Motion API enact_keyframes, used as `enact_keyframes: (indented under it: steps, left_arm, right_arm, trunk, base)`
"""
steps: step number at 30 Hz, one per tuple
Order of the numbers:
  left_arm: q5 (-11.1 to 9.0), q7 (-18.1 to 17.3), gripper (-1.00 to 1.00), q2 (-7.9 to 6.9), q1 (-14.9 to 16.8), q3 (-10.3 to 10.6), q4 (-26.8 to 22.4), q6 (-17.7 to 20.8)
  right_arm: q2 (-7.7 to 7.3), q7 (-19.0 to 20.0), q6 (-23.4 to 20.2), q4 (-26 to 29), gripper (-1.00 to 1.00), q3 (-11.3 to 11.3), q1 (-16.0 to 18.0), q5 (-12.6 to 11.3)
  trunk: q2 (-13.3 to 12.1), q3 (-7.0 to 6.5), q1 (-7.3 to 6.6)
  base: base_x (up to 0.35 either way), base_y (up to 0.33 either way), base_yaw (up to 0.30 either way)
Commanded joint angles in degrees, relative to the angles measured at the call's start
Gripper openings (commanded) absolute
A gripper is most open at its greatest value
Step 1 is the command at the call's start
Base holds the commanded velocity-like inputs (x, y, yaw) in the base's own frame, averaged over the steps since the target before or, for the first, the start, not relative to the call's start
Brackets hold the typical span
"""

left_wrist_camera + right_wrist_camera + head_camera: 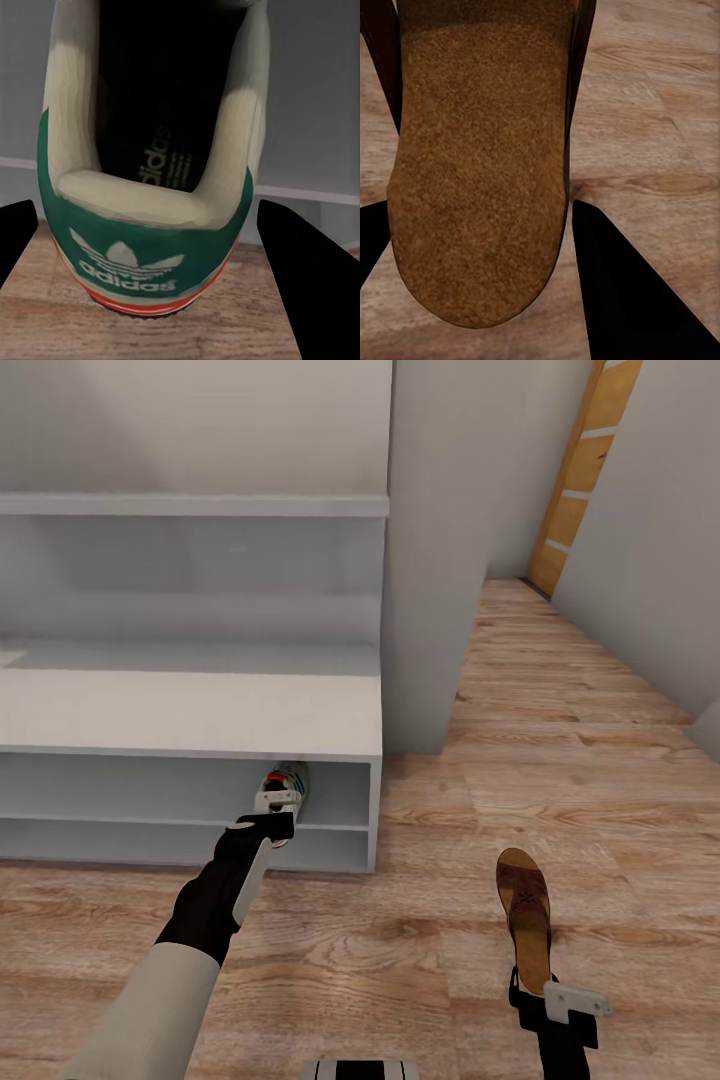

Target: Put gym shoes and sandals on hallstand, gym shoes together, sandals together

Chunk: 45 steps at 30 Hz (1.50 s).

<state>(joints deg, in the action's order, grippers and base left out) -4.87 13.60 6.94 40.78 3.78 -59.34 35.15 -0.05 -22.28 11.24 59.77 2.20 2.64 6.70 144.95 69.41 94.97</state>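
Note:
A cream-white gym shoe (284,782) with a green heel patch (142,262) hangs toe-first at the right end of the hallstand (200,712), level with its upper open shelf. My left gripper (271,810) is shut on its heel, a black finger (307,277) on each side. Above the corridor floor (610,760), right of the rack, a maroon-brown sandal (525,915) with a tan footbed (480,150) points away from me. My right gripper (548,1000) is shut on that sandal's heel.
A grey wall column (435,560) rises right beside the hallstand's right end. Beyond it the corridor runs back to a wooden door (580,480). Open floor lies in front of the rack and between my two arms.

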Motion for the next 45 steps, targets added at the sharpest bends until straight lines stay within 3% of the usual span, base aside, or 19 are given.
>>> enact_keyframes:
  steps: [1,18,45]
  left_arm:
    - [0.04,0.04,-1.00,0.00,0.00,0.00,0.00,0.01]
    - [-0.06,0.03,-1.00,0.00,0.85,-0.18,3.12,-0.31]
    - [-0.06,0.02,-1.00,-0.02,0.97,-0.26,3.58,-0.56]
  right_arm:
    - [0.00,0.05,0.09,0.00,-1.00,0.00,0.00,-0.20]
    - [-0.03,0.05,0.09,0.00,-1.00,0.00,0.00,-0.20]
    - [0.03,0.06,0.09,0.00,-1.00,0.08,0.01,-0.20]
  trunk:
    - [0.00,0.00,0.00]
    - [0.00,0.00,0.00]
    - [0.00,0.00,0.00]
  base:
    - [0.000,0.000,0.000]
    - [0.040,0.000,0.000]
    - [0.009,0.000,0.000]
